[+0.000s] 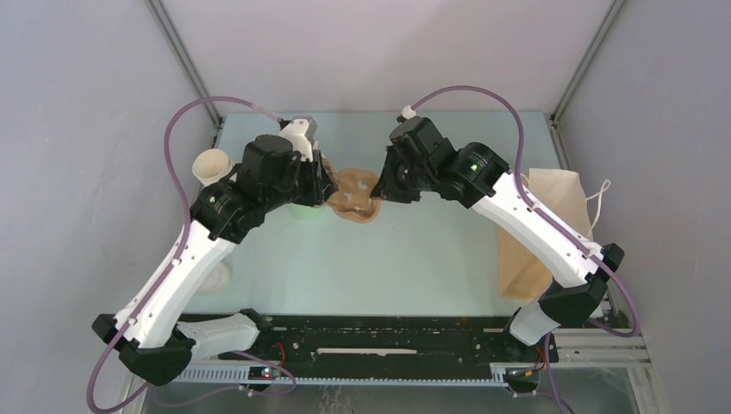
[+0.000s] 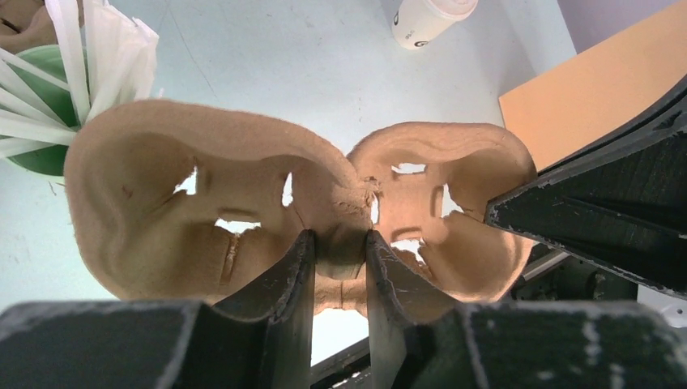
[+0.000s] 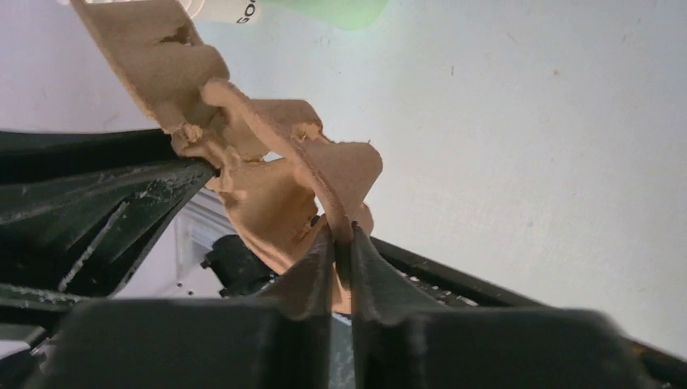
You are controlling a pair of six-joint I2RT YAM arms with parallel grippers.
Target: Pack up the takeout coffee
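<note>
From above, the left gripper (image 1: 330, 186) and right gripper (image 1: 380, 186) meet over a brown moulded-pulp cup carrier (image 1: 355, 203). In the left wrist view, the jaws are clenched on the carrier's middle ridge. The small white lidded paper cup (image 2: 425, 16) sits well beyond the carrier, untouched. In the right wrist view, the fingers pinch the carrier's rim. The cup looks light and crushable, so I'd grip it gently, mid-wall.

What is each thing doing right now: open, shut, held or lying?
cup carrier: held by both grippers.
left gripper: shut on cup carrier.
right gripper: shut on cup carrier's edge.
takeout coffee: lid on, not held.
paper bag: standing upright.
green cup: holds white sticks.
</note>
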